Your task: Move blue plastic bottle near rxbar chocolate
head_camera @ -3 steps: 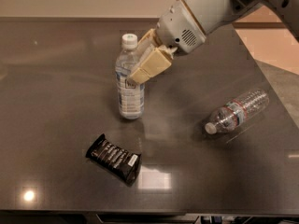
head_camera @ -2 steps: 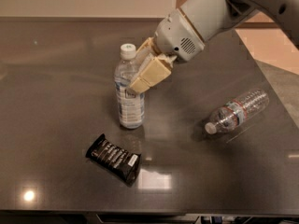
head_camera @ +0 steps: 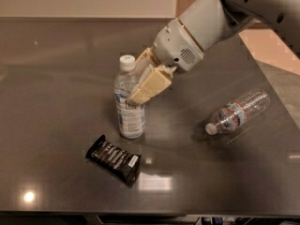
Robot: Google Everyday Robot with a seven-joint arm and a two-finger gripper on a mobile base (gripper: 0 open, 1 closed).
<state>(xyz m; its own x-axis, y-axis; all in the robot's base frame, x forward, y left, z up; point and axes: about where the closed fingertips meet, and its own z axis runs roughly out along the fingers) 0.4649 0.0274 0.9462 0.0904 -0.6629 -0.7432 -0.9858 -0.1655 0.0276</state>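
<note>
The blue plastic bottle [head_camera: 127, 106] stands upright on the dark table, white cap on top, pale label with dark print. My gripper [head_camera: 136, 89] comes in from the upper right and is opening at the bottle's upper body, one cream finger [head_camera: 149, 85] across its front. The rxbar chocolate [head_camera: 114, 159], a flat black wrapper with white lettering, lies just below and left of the bottle's base, a small gap between them.
A clear ribbed bottle with a red-and-white label [head_camera: 237, 112] lies on its side at the right. The table's [head_camera: 56, 78] front edge runs along the bottom and its right edge slants at the far right.
My gripper has carried the upright bottle down and toward the front, closer to the black bar. The bar and the lying bottle have not moved.
</note>
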